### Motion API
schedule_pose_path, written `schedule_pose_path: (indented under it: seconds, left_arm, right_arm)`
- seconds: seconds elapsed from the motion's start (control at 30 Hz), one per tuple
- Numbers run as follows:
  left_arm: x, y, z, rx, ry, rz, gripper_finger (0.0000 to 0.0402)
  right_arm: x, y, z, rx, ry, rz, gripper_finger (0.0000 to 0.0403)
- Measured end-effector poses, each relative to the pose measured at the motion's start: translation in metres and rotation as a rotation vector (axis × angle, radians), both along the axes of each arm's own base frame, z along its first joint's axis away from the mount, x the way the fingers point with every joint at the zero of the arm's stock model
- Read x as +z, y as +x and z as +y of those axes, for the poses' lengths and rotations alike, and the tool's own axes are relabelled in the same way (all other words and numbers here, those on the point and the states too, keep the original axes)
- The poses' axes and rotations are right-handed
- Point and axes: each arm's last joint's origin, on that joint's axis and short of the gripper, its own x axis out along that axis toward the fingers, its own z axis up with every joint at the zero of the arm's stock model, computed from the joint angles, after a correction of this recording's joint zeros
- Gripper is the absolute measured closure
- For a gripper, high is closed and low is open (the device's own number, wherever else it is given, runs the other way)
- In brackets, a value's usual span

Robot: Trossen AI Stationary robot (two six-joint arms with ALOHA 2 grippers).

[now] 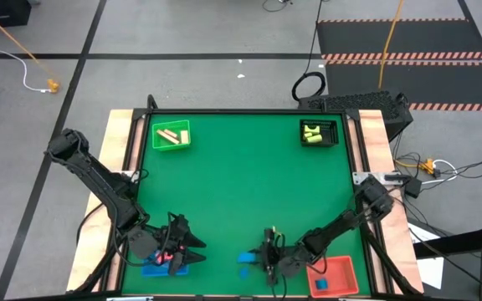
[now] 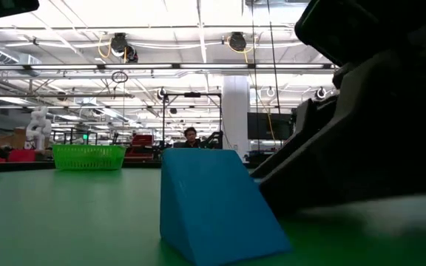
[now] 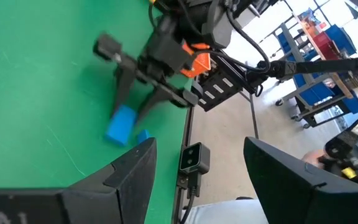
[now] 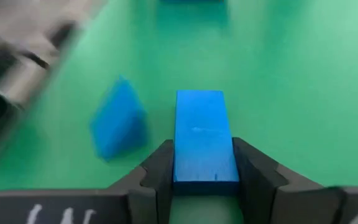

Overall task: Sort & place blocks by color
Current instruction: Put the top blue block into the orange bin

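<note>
Between the two dark fingers of the right gripper (image 4: 196,177) lies a blue bar block (image 4: 202,138), long side pointing away from the wrist; both fingers press against its near end, so the gripper is closed on the bar, which sits low at the green table (image 1: 241,192) surface. Just beside the bar, off one finger, rests a blue wedge block (image 4: 118,118), apart from the bar and untouched by the gripper. In the high view this pair shows as small blue pieces (image 1: 248,260) beside the right gripper (image 1: 270,255) at the table's near edge. Immediately to the gripper's other side stands the red tray (image 1: 333,276), holding one blue block (image 1: 321,286).

Farther along the near edge, the left gripper (image 1: 176,251) hangs over the blue tray (image 1: 161,267); its fingers (image 3: 129,180) stand wide apart with nothing between them. Pink pieces (image 1: 167,256) show at that tray under the arm; their exact seating cannot be told.

Well away, at the far corners of the table, the green tray (image 1: 171,135) holds cream bars (image 1: 170,134) and the black tray (image 1: 320,132) holds yellow blocks (image 1: 312,133).
</note>
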Motion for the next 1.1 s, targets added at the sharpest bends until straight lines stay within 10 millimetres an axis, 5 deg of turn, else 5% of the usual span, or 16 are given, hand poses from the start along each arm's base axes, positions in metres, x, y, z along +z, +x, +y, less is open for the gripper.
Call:
schedule_pose_path:
  seconds: [0.37, 0.63, 0.83, 1.1]
  left_arm:
    - [0.0, 0.001, 0.002, 0.046, 0.055, -0.028, 0.016]
    - [0.001, 0.001, 0.003, 0.092, 0.079, -0.045, 0.016]
    - [0.001, 0.001, 0.004, 0.092, 0.108, -0.053, 0.016]
    - [0.001, 0.001, 0.004, 0.09, 0.156, -0.066, 0.016]
  right_arm:
    - [0.092, -0.026, -0.04, -0.113, -0.032, 0.162, 0.0288]
    - [0.148, -0.064, -0.039, -0.109, 0.126, 0.119, 0.0288]
    - [0.164, -0.1, -0.023, -0.018, 0.346, 0.242, 0.0282]
    - [0.159, -0.14, 0.004, 0.009, 0.549, 0.487, 0.0283]
